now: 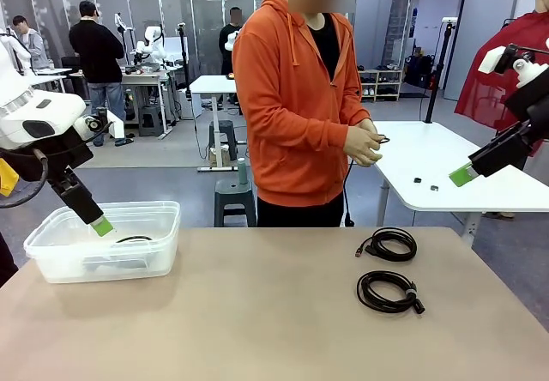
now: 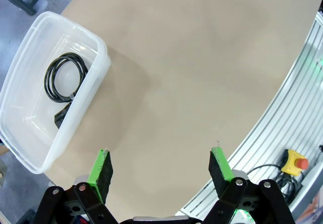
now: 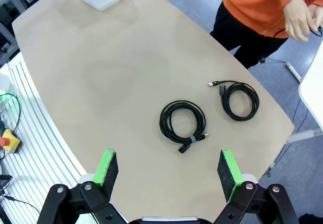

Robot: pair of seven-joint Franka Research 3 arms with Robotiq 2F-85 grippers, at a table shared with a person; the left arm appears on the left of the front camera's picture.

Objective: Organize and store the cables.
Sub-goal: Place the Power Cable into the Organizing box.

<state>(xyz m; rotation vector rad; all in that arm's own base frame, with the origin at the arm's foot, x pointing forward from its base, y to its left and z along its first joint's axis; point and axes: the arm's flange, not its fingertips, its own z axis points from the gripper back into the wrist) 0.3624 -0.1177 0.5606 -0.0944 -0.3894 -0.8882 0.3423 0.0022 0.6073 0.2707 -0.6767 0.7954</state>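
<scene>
Clear bin [image 1: 51, 245], lower left: stored cable [image 2: 65, 76]. Left claw [image 2: 160, 168] spread, empty. Upper cable [image 1: 388, 244], lower cable [image 1: 386, 293], right of surface [image 1: 257, 312]: awaiting collection. Right claw [image 3: 169, 168] spread. Person's hands [image 1: 364, 145] possibly coiling another.

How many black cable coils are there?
3: a far coil and a near coil on the table, one coil in the bin. The person's hands may hold another.

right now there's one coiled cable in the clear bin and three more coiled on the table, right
Not quite. Two coiled cables lie on the table, not three: the far cable and the near cable, as the front view shows. The one coiled cable in the clear bin is right.
</scene>
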